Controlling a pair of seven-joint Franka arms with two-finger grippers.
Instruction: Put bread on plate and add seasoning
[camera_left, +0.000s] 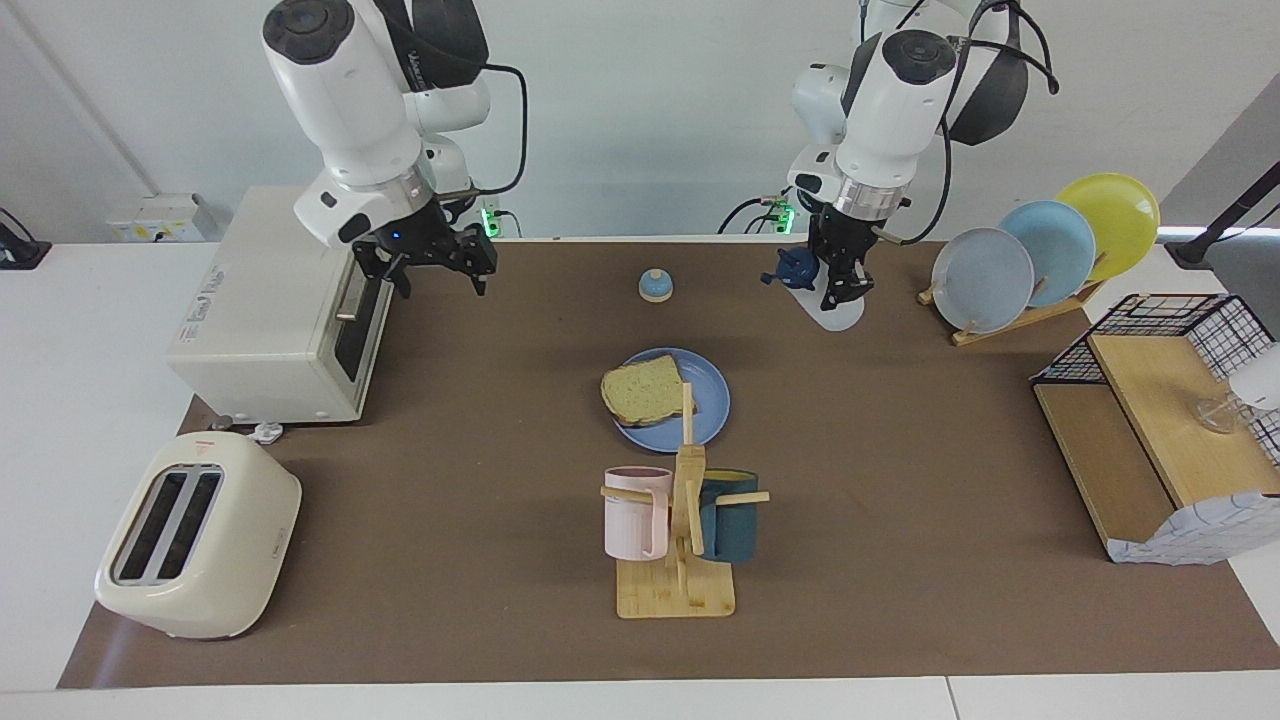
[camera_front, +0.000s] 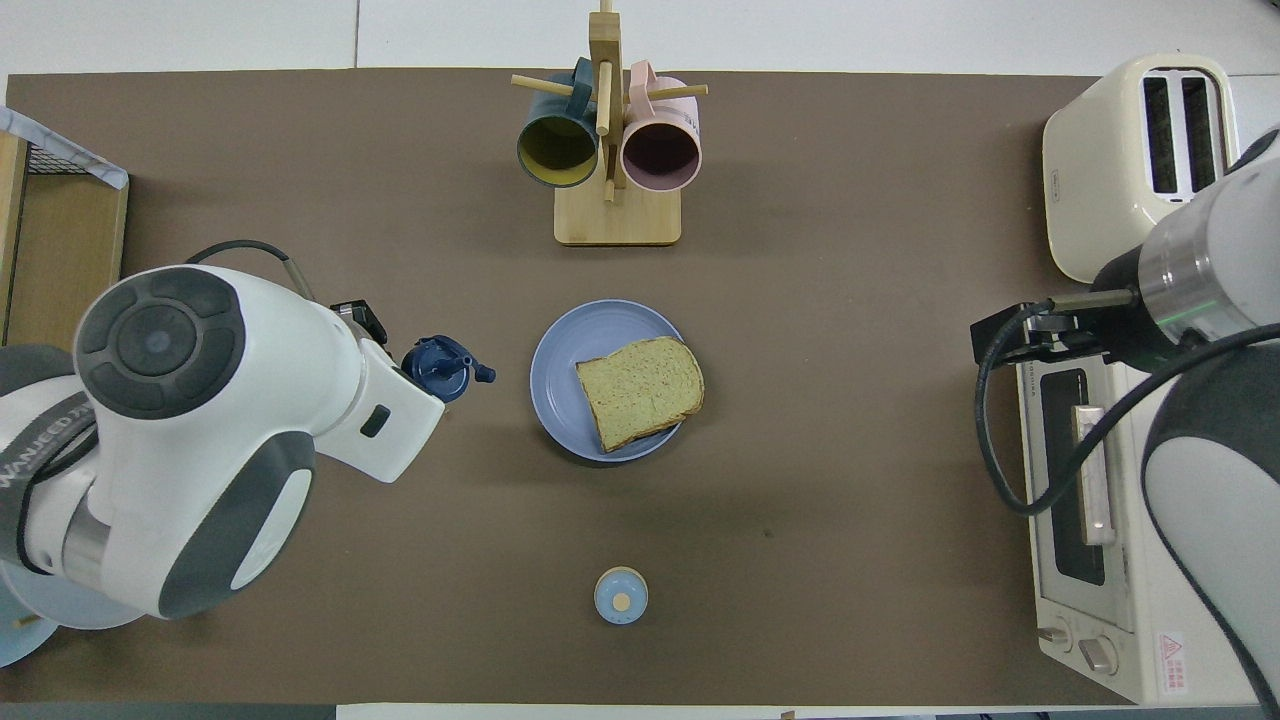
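Tan bread (camera_left: 642, 391) lies on blue plate (camera_left: 707, 416); seasoning (camera_left: 822, 290) held aloft.

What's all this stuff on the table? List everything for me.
bread: one, tan, on the plate
plate: one, blue, mid-table
seasoning: one, white with navy cap, held in the air
bell: one, blue-domed, nearer the robots than the plate
mug rack: one, wooden, with a pink mug and a teal mug
plate rack: grey-blue, light blue and yellow plates
toaster: one, cream
oven: one, cream
wire shelf: one, wood and black
left gripper: shut on the seasoning
right gripper: open, by the oven
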